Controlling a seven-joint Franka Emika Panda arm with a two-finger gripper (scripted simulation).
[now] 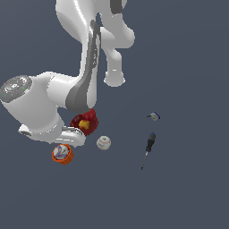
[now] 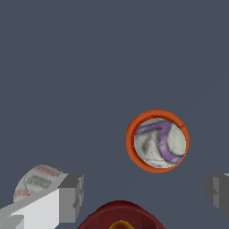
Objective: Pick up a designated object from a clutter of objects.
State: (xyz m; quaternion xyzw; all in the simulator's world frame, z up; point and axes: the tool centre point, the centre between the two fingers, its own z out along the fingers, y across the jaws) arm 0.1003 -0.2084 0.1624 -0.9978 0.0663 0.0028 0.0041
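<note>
Arm and gripper [image 2: 143, 192]: Panda wrist hangs low over the clutter; in wrist view the two fingers [image 2: 71, 197] stand wide apart w/ nothing between the pads, i.e. gripper empty; in ext. view the gripper itself is visible below the wrist body.

Dark red dish [image 1: 85, 122]: w/ red and yellow pieces; lies almost directly under the gripper, its rim showing between the fingers in wrist view [image 2: 120, 215].

Orange cup [image 1: 62, 154]: near the gripper, off to one side, not between the fingers; upright, mouth up.

Designated ball [image 2: 159, 142]: whitish-grey w/ purple swirls; sits in the cup's mouth and fills it, orange rim [image 2: 129, 143] visible all round; clear of both fingers.

Whitish ball [image 1: 103, 143]: faint red lines; just beside one finger in wrist view [image 2: 36, 181], on the far side from the cup; distractor.

Screwdriver [image 1: 149, 147] and tiny grey piece [image 1: 154, 116]: well apart from gripper, toward ext. view's right.

Step, as judged: approach/alignment, grasp not yet begun. Next move calls for a lateral shift to centre the fingers over the purple-swirl ball, then descent; fingers prob. must straddle ball w/o catching the cup rim or nudging the dish.
</note>
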